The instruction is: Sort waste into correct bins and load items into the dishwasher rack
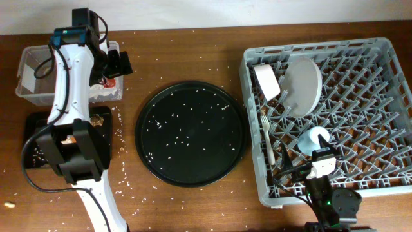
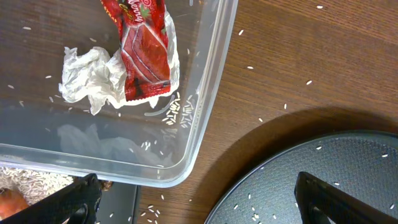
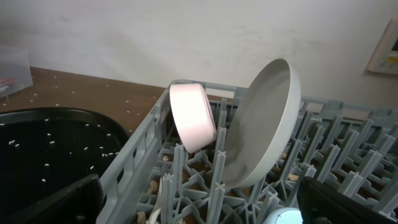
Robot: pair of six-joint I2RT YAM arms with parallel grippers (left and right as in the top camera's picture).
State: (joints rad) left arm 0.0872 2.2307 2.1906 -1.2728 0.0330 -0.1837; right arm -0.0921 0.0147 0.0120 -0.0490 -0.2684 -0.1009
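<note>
Our left gripper (image 2: 198, 186) hangs over the near right corner of the clear tub (image 2: 205, 106), far left on the tabletop (image 1: 193, 51). Its fingers (image 2: 74, 202) are spread wide with nothing between them. Inside the tub the red wrapper (image 2: 143, 56) lies partly over the napkin (image 2: 87, 78), with a few rice grains against the wall. Just near of the tub sits the shallow black tray (image 1: 38, 125), where we see rice (image 2: 25, 180) and an edge of the carrot (image 2: 7, 202).

The round black tray (image 1: 191, 133) lies mid-table, speckled with grains, and more are scattered over the wood.

The rack (image 1: 380, 122) fills the right side. At its far left, the bowl (image 3: 193, 115) stands on edge beside the plate (image 3: 261, 124), which leans between pegs. The fork (image 1: 269, 138) lies along the left side, and the cup (image 1: 315, 138) sits just right of it. Our right gripper (image 3: 199, 183) hovers above the rack's near edge, close to the cup, spread wide and empty.
</note>
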